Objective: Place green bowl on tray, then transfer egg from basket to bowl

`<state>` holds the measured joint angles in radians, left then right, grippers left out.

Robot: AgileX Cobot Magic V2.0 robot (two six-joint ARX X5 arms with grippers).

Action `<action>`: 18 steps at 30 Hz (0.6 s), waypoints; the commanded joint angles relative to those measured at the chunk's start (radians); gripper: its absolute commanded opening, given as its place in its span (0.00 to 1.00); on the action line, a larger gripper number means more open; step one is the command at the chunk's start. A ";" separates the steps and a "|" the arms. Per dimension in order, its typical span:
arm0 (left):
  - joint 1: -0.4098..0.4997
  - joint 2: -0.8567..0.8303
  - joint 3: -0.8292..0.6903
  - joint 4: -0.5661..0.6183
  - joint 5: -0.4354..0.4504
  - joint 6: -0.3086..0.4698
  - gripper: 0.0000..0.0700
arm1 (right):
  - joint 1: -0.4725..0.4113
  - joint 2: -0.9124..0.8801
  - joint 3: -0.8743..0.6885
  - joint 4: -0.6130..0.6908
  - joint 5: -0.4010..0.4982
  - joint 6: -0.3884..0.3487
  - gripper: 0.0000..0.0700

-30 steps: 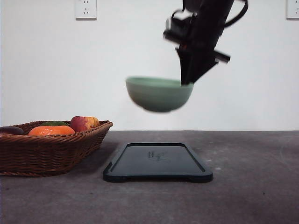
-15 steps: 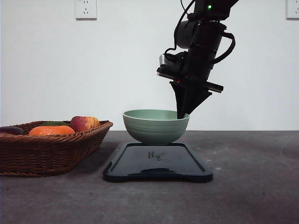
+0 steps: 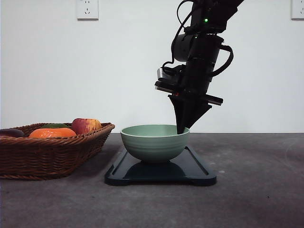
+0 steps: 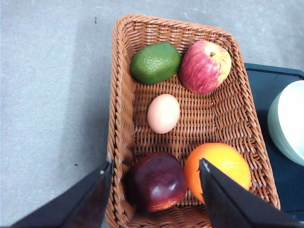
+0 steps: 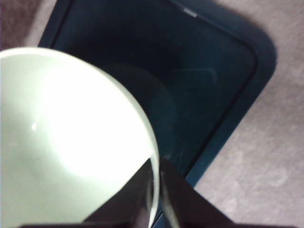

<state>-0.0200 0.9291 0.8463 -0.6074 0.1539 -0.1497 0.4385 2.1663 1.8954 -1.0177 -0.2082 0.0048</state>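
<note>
Far left of the front view sits the basket (image 3: 50, 149); the egg (image 4: 163, 113) lies mid-basket among fruit, smooth, light and brittle, best cradled gently across its width. The left gripper (image 4: 154, 190) hangs spread above it. At centre, the green bowl (image 3: 155, 141), glossy and rigid, rests on the tray (image 3: 199, 173), the right gripper (image 5: 156, 183) pinching its rim.

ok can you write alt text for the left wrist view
A brown woven wicker basket on a grey table holds a pale egg at its centre, with a green avocado, a red apple, an orange and a dark red plum around it. The left gripper hangs open above.
</note>
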 commanded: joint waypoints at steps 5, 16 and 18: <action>0.000 0.006 0.023 0.005 0.001 -0.001 0.50 | 0.010 0.017 0.023 0.004 0.003 0.002 0.07; 0.000 0.006 0.023 0.001 0.001 -0.001 0.50 | 0.009 -0.020 0.063 -0.002 0.017 0.025 0.38; 0.000 0.006 0.023 0.001 0.001 -0.001 0.50 | 0.009 -0.056 0.063 0.025 0.032 0.025 0.38</action>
<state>-0.0200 0.9291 0.8463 -0.6101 0.1539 -0.1493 0.4397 2.1355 1.9251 -1.0066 -0.1816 0.0161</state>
